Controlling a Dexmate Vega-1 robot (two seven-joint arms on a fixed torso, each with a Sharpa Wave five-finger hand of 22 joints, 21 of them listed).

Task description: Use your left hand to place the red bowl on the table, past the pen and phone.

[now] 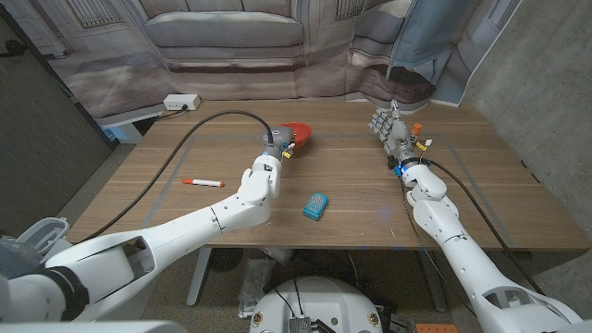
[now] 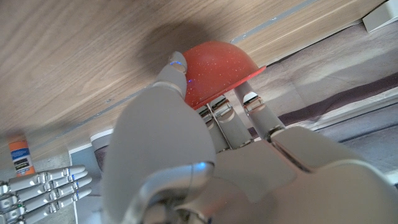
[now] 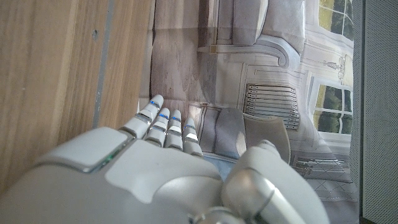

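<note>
The left robot hand (image 1: 276, 145) reaches out over the middle of the wooden desk (image 1: 481, 185), toward the far edge. It holds the red bowl (image 1: 298, 134). In the left wrist view its fingers (image 2: 219, 118) curl over the rim of the red bowl (image 2: 214, 71) and the thumb presses on the bowl's round side. From the head view I cannot tell if the bowl touches the desk or is a little above it. The bowl is near the far edge, about in the middle of that edge.

The red pen (image 1: 203, 183) lies on the desk toward the left edge, closer to the robot than the bowl. The phone (image 1: 315, 206), in a light blue case, lies near the middle of the desk, closer to the near edge. The bowl is farther from the robot than both of them and well apart from each.

The right robot hand (image 1: 390, 129) is over the right part of the desk, toward the far edge. Its fingers are straight and a little apart, and it holds nothing. In the right wrist view its fingers (image 3: 163, 127) point out past the desk's edge.

A small orange and white thing (image 1: 417, 129) stands just beside the right robot hand. A white power strip (image 1: 181, 102) lies on the desk at the far left corner. A black cable (image 1: 185, 148) curves across the desk to the left arm.
</note>
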